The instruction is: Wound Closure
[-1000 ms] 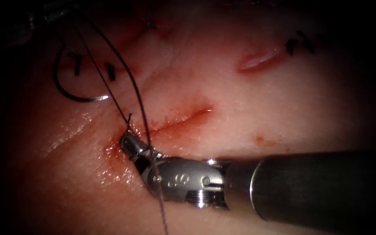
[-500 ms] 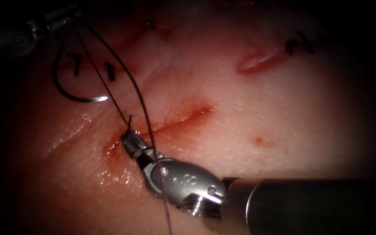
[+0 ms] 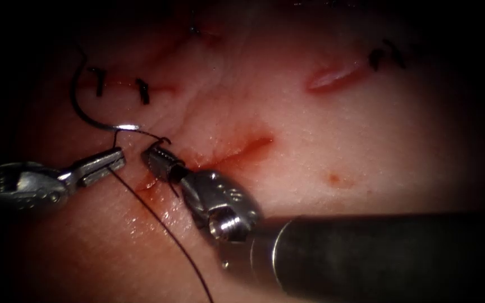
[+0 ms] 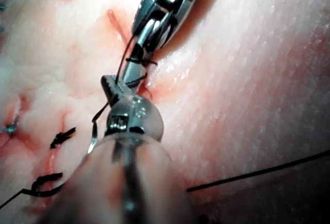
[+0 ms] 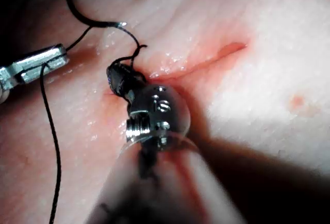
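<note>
The cut [image 3: 237, 150] runs slantwise across the tissue [image 3: 366, 129]. At its left end my right tool [image 3: 158, 157] has its jaws shut on a short end of thread beside the knot, seen close up [image 5: 117, 74]. Left of the cut, my left tool [image 3: 113, 159] is shut on the long thread [image 3: 164, 230], which trails down toward the front. The left tool's jaws [image 5: 54, 55] lie a short way from the right tool's. The curved needle [image 3: 82, 115] lies free on the tissue's surface left of the cut, held by neither tool, its bright end [image 3: 133, 127] just above both jaw tips.
Two dark finished stitches [image 3: 141, 92] sit inside the needle's curve. A second small cut [image 3: 332, 78] with dark marks beside it lies to the upper right. Red fluid [image 3: 147, 182] wets the tissue at the cut's left end. The right tool's shaft [image 3: 394, 252] crosses the lower right.
My left tool has come down from the upper left to just left of the cut, bringing the long thread low. The right tool has shifted slightly up and turned at the wrist.
</note>
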Controlling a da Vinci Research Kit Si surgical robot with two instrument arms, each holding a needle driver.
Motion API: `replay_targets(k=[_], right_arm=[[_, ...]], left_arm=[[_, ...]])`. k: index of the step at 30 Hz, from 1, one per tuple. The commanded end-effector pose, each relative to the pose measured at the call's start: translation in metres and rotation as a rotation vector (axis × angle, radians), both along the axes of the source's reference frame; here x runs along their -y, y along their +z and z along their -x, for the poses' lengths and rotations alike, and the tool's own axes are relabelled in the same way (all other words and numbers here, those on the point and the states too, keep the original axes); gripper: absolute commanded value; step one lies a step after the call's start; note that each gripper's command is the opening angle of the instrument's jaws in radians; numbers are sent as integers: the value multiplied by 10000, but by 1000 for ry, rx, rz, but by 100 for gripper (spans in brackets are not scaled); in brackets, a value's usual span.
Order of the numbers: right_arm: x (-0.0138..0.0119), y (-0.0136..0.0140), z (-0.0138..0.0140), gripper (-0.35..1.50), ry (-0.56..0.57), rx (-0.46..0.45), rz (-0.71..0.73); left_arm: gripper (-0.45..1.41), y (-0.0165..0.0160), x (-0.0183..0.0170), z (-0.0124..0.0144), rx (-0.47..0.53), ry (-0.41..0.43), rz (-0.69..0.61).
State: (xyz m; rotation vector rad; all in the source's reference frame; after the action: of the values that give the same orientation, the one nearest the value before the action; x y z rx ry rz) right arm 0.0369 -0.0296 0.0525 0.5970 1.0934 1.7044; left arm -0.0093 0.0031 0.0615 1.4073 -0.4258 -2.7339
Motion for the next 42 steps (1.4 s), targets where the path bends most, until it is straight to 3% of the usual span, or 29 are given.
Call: replay_targets(k=[1,3,10,13,14,19,20,22,23,27,33,42], right_arm=[[-1,1,-11,-35,-5,-24,-29],[7,-1,-11,-35,-51,56,26],[18,-12,-9,-35,-68,47,-21],[21,-23,-2,-35,-119,74,48],[20,-30,4,-35,-205,179,204],[16,-37,16,-35,-378,389,573],[16,-38,16,-35,-442,516,706],[16,-38,15,-35,-480,578,758],[17,-39,14,-35,-563,666,858],[22,-45,11,-35,-641,768,936],[29,-61,7,-35,-655,704,908],[49,-81,4,-35,-620,661,840]], left_arm=[[-45,4,-3,7,3,0,-1],[-45,3,-3,12,8,2,-3],[-45,-1,-3,15,22,12,-8],[-45,-3,-7,12,31,15,-17],[-45,-4,-8,12,33,17,-19],[-45,-6,-16,12,23,8,-24],[-45,-9,-23,11,27,-6,-22],[-45,-12,-33,10,28,-18,-18],[-45,-16,-43,9,30,-31,-16],[-45,-24,-67,5,30,-54,4],[-45,-32,-92,4,25,-69,41],[-45,-67,-166,-4,52,-185,177]])
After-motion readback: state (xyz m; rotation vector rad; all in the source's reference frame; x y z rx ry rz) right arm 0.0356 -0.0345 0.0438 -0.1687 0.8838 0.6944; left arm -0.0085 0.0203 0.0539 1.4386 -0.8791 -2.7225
